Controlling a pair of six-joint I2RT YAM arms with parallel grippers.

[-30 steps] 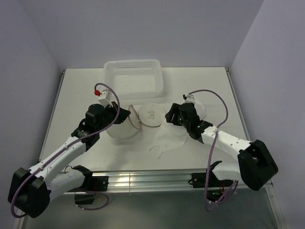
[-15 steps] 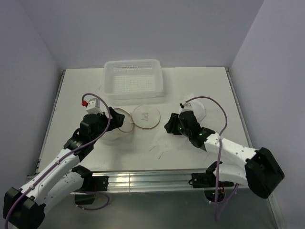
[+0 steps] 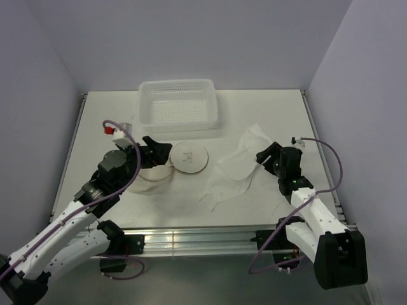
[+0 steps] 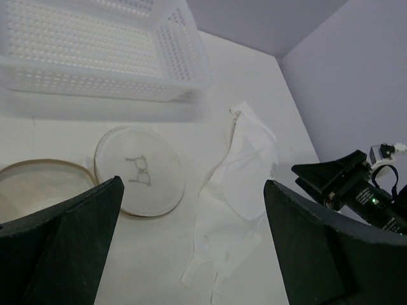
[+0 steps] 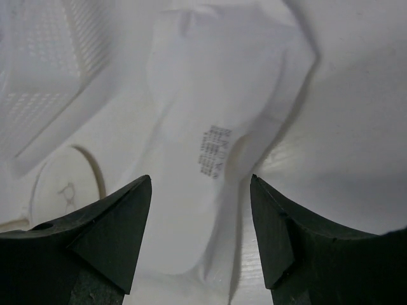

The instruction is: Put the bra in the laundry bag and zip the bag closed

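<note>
step: bra pickup, not grabbed yet | right gripper (image 3: pixel 264 155) jaws apart, empty, bra (image 3: pixel 238 166) lying flat right in front of it | left gripper (image 3: pixel 159 146) spread too, unzipped laundry bag (image 3: pixel 192 156) just ahead | next i reckon: drop, pinch fabric, carry it bag-ward

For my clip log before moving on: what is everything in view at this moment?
white perforated plastic basket: one, white, far middle of the table
round pale beige mesh laundry bag: one, beige, two discs spread open in front of the basket, the disc with the drawing on the right
soft white fabric bra: one, white, lying on the table right of the bag
white table: one, white, under everything
left pincer: one, black, open, over the bag's left disc
right pincer: one, black, open, empty, beside the bra's right edge
</note>
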